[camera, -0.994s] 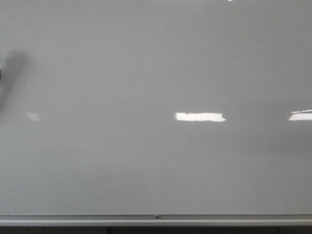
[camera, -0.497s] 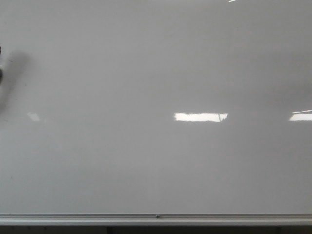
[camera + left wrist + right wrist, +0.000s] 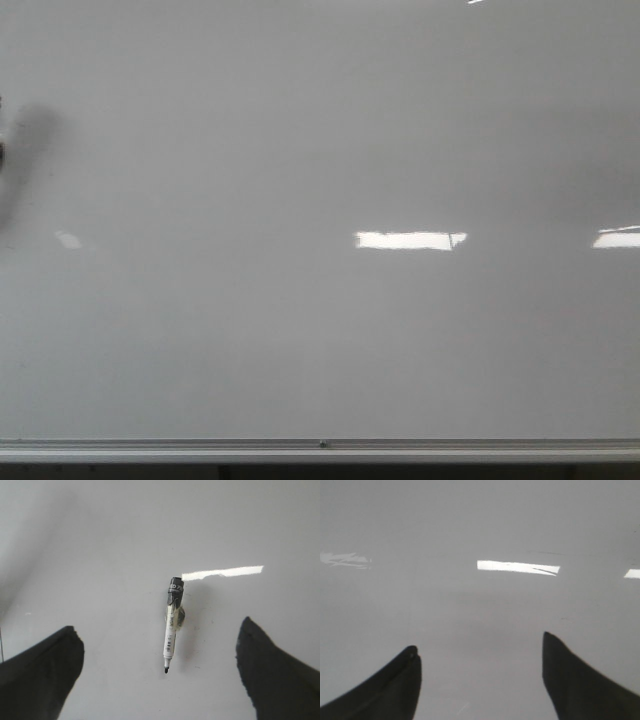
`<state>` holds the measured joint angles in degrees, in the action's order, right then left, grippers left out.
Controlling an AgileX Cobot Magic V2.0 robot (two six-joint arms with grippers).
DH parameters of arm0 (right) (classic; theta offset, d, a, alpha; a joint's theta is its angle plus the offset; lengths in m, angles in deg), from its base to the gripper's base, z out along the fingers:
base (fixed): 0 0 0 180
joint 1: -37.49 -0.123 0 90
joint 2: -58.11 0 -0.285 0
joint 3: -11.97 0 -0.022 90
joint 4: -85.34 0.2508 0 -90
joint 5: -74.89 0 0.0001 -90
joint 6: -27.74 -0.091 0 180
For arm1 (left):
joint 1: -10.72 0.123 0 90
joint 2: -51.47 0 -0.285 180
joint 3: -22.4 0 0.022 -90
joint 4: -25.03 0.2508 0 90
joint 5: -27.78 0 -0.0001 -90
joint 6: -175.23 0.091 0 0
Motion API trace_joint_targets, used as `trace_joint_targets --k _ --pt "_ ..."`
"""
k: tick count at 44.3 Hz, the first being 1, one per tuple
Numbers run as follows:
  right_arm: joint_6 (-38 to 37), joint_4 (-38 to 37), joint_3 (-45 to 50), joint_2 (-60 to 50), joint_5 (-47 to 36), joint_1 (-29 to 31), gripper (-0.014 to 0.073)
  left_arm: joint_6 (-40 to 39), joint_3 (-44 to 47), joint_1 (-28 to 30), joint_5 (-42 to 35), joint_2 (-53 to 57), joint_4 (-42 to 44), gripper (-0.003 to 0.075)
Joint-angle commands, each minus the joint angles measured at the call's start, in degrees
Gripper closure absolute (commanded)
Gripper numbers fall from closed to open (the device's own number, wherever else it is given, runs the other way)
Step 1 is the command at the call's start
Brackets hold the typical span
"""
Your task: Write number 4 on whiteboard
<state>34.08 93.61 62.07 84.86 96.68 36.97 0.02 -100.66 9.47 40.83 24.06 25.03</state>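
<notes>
We see both grippers' fingers spread; the left gripper (image 3: 160,675) faces a marker (image 3: 172,625) on the whiteboard (image 3: 320,150), the right gripper (image 3: 480,680) bare board.

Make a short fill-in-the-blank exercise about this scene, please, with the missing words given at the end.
1. The marker on the whiteboard has its cap ____.
2. The left gripper is ____, with nothing between its fingers.
3. The number of marker strokes written on the board in the front view is ____.
4. The rail runs along the board's ____ edge.

Missing words: off; open; zero; bottom
</notes>
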Motion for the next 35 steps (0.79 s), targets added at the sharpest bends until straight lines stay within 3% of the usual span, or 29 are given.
trace_joint_targets --k 1,13,35 --pt "-0.03 0.42 -2.14 0.8 -4.22 0.36 -0.0027 -0.06 -1.96 -0.04 -4.2 -0.92 0.0 0.003" --pt "-0.03 0.42 -2.14 0.8 -4.09 0.36 -0.0027 0.08 -3.1 -0.04 -0.96 -4.36 -2.91 0.003" --pt "-0.03 0.42 -2.14 0.8 -4.41 0.36 -0.0027 8.43 -20.47 -1.84 1.2 -45.6 -1.11 0.0031"
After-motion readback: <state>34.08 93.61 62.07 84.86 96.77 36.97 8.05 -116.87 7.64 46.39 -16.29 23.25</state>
